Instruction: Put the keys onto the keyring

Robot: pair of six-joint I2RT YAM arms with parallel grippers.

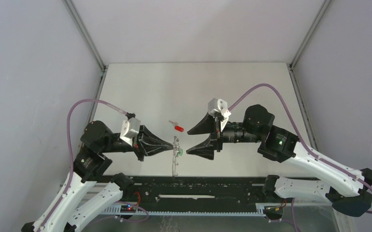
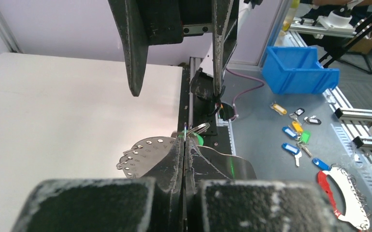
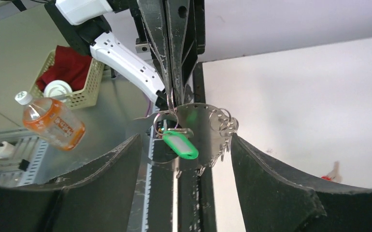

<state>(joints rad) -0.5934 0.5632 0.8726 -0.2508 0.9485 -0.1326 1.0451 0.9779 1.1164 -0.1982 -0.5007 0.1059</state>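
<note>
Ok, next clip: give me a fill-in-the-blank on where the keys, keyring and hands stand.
1. The left hand is ___ on the keyring.
2. The right hand faces it with its jaws ___.
3. The hanging key on the keyring has a ___ plastic head.
4. The red key lies loose on the ___.

Missing words: shut; open; green; table

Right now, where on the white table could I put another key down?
The whole far half of the table, from the red key to the back wall, is bare. It's crowded between the left gripper and right gripper, where the keyring and green key hang.
</note>
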